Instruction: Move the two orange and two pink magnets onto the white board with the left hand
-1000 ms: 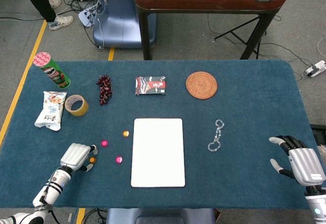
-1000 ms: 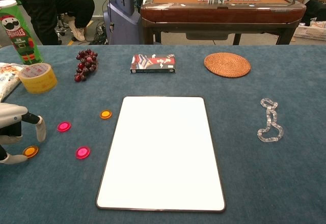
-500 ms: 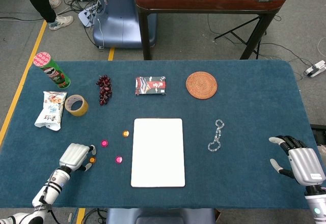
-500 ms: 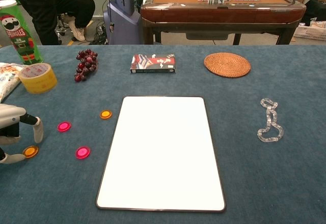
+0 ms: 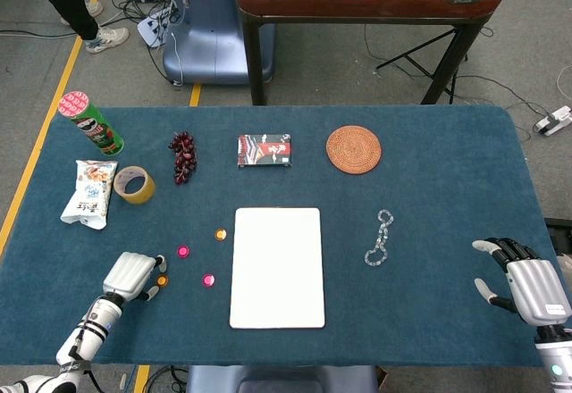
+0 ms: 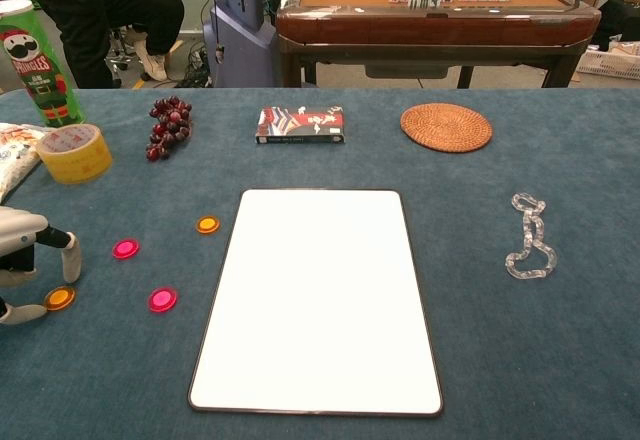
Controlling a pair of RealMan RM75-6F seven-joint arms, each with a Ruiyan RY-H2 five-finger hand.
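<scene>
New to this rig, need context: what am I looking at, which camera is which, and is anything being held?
It is a two-armed robot with five-finger hands at a blue cloth table. The head view looks down from above; the chest view looks forward from lower. The left hand is down at the near left, fingers apart, around one flat round orange magnet; whether it touches it I cannot tell. The right hand is open at the far right, holding nothing. A second orange magnet and two pink round magnets lie left of the bare white rectangular board. Also there: a woven round coaster, a clear chain, dark grapes, a yellow tape roll.
</scene>
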